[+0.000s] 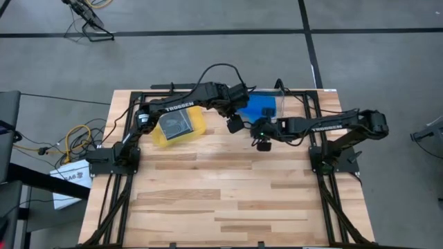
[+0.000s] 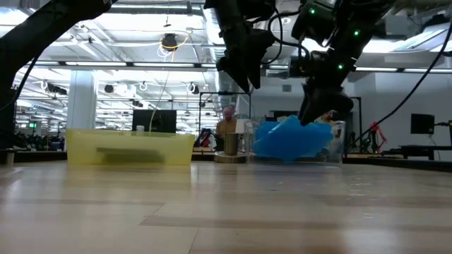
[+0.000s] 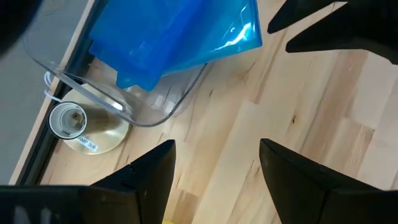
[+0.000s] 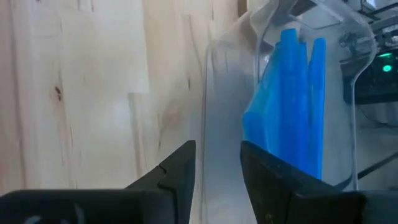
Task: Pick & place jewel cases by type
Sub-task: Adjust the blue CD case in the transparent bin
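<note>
While I watch from above, the left gripper (image 1: 236,124) hangs over the table's far middle, between the yellow tray (image 1: 197,131) and the clear tub (image 1: 284,102). Its jaws stand wide apart with nothing between them; through its wrist camera I see only bare table (image 3: 280,124) in the gap, and ahead of the fingertips lie the tub's rounded corner (image 3: 149,115) and the blue cases (image 3: 174,37) leaning out over its rim. A small roll on a disc (image 3: 71,121) sits just beside that corner, off to one side of the jaws. The right gripper (image 1: 263,144) hovers just beside the left one, on the near side of the tub. Its fingers (image 4: 171,171) stand a narrow gap apart, and I see nothing clamped in that gap; the tub's wall (image 4: 217,93) runs straight ahead of it. Just beyond the jaws, inside the tub, the blue cases (image 4: 292,106) stand on edge, packed together. From table height, the blue cases (image 2: 293,137) are tilted in a heap that rises to the tub's top edge, with the right gripper (image 2: 318,113) directly over them, though I cannot tell if it touches. One grey case (image 1: 176,124) lies flat in the tray, well apart from both jaws. A person (image 2: 227,123) sits far behind the table.
</note>
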Motion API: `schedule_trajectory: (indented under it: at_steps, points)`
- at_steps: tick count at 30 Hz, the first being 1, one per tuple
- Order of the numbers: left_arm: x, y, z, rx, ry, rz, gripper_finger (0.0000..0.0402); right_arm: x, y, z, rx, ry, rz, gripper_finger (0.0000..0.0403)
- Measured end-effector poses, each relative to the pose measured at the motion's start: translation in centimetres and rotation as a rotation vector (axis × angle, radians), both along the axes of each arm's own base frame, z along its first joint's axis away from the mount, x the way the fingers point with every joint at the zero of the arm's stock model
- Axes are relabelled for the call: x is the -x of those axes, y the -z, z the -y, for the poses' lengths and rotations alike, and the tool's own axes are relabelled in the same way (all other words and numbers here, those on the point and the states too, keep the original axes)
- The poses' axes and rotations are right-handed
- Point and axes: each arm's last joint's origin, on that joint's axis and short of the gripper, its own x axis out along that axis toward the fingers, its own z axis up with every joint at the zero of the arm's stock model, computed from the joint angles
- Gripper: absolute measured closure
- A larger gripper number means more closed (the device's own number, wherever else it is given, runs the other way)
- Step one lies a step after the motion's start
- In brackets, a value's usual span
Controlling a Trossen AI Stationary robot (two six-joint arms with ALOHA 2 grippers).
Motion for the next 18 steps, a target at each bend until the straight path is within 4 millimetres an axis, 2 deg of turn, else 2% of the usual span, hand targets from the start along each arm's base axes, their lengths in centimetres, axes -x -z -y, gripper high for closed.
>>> schedule_trajectory:
  at_steps: [10, 18]
  points:
    - [-0.1, 0.0, 0.1, 0.026, 0.015, 0.010, 0.0175, -0.8, -1.9, 0.4, 0.050, 0.030, 0.069, 0.0282]
    - [0.2, 0.1, 0.2, 0.027, 0.029, -0.018, 0.0175, -0.8, -1.3, 1.7, -0.016, 0.044, 0.052, 0.0282]
